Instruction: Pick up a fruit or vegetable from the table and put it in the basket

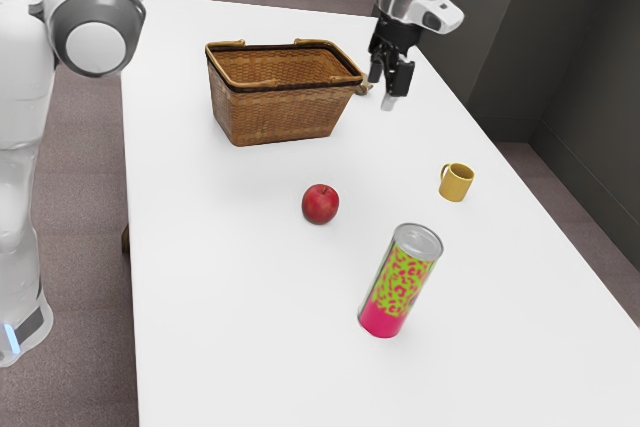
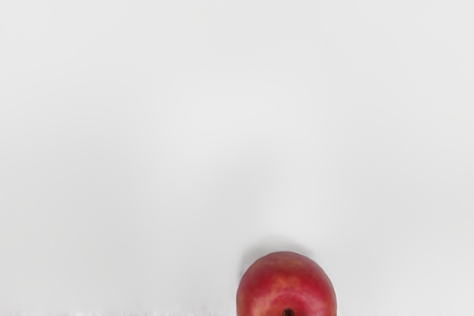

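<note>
In the exterior view, my gripper [image 1: 390, 79] hangs high over the table, its two black fingers apart with nothing seen between them. A red apple [image 1: 320, 204] rests on the white table, lower in that view than the hand and in front of the basket. The brown wicker basket [image 1: 270, 115] stands upright with its top uncovered; its floor is hidden. From the wrist view, the apple [image 2: 286, 286] is cut by the lower edge, its stem hollow facing the camera, with bare table around it.
A green and pink can [image 1: 400, 282] stands nearer the camera than the apple. The yellow mug [image 1: 457, 183] is toward the exterior view's right. A small brownish thing [image 1: 362, 89] lies partly hidden beside the basket. Just below the fingers shows a small pale thing [image 1: 388, 103], which I cannot identify.
</note>
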Robot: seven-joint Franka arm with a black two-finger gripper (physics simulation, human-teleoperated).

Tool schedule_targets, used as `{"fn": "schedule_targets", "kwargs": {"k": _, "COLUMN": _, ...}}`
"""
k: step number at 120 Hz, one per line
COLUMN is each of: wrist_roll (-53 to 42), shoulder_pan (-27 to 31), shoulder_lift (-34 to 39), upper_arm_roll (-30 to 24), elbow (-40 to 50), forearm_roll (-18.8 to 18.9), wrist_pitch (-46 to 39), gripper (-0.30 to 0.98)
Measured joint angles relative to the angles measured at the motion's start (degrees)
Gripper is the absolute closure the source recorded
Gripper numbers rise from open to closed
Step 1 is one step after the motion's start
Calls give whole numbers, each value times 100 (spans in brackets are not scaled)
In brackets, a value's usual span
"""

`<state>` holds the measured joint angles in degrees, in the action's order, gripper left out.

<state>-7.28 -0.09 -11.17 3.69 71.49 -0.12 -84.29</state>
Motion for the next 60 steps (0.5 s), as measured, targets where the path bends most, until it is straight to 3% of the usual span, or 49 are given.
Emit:
{"fn": "schedule_targets", "kwargs": {"k": 42, "wrist_roll": 167, "shoulder_pan": -1, "shoulder_lift": -57, "upper_arm_roll": 8, "elbow": -29, "forearm_roll": -40, "wrist_pitch": 6, "gripper": 0}}
{"fn": "schedule_targets", "kwargs": {"k": 60, "wrist_roll": 104, "shoulder_pan": 269, "shoulder_lift": -59, "upper_arm_roll": 86, "elbow": -28, "forearm_roll": -415, "wrist_pitch": 49, "gripper": 0}}
